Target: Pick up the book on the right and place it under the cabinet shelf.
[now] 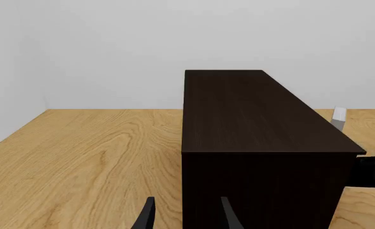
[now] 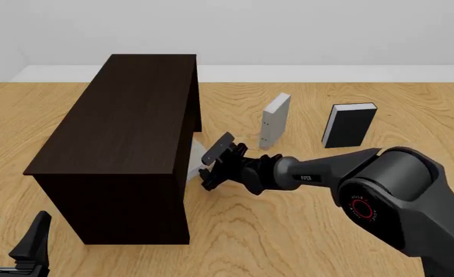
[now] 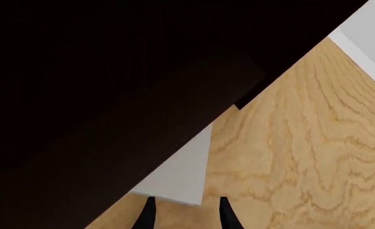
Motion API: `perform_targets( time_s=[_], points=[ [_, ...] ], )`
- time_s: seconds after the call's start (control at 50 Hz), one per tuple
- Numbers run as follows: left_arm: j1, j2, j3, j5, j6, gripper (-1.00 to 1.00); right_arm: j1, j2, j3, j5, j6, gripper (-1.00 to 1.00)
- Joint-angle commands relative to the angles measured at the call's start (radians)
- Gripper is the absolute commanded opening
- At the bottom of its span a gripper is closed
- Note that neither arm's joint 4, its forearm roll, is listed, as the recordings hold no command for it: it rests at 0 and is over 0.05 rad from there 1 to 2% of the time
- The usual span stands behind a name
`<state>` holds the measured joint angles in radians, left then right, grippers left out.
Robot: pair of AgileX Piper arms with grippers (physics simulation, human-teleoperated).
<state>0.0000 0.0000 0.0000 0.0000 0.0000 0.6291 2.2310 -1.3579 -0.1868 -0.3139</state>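
The light grey book point(image 2: 195, 160) lies low at the right side of the very dark brown cabinet point(image 2: 127, 133), partly inside its open recess. In the right wrist view the book point(image 3: 178, 179) shows half under the dark cabinet shelf point(image 3: 111, 86), just beyond my fingertips. My right gripper point(image 2: 212, 165) is open right behind the book, its fingers point(image 3: 151, 214) apart and not clamping it. My left gripper point(image 2: 12, 239) is open and empty at the near left corner of the cabinet point(image 1: 257, 124), well away from the book.
Another pale grey book point(image 2: 275, 120) stands upright right of the cabinet, also visible in the left wrist view point(image 1: 339, 117). A black-covered book point(image 2: 349, 124) stands further right. The right arm point(image 2: 381, 190) stretches across the wooden table point(image 2: 289, 242).
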Motion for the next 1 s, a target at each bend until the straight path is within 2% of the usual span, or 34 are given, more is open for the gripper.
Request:
perform_targets(
  time_s=[0.02,0.16,0.36,0.76,1.0],
  points=[
    [0.000,0.000,0.000,0.000,0.000,1.00,0.021,0.011,-0.035,0.011,0.017,1.00],
    [0.000,0.000,0.000,0.000,0.000,1.00,0.018,0.004,-0.031,0.009,0.016,1.00],
    [0.000,0.000,0.000,0.000,0.000,1.00,-0.007,-0.050,0.032,-0.014,-0.001,1.00],
    [0.000,0.000,0.000,0.000,0.000,1.00,-0.045,-0.205,0.177,-0.042,0.000,1.00],
    [0.000,0.000,0.000,0.000,0.000,1.00,-0.059,-0.349,0.265,-0.049,0.004,1.00]
  ],
)
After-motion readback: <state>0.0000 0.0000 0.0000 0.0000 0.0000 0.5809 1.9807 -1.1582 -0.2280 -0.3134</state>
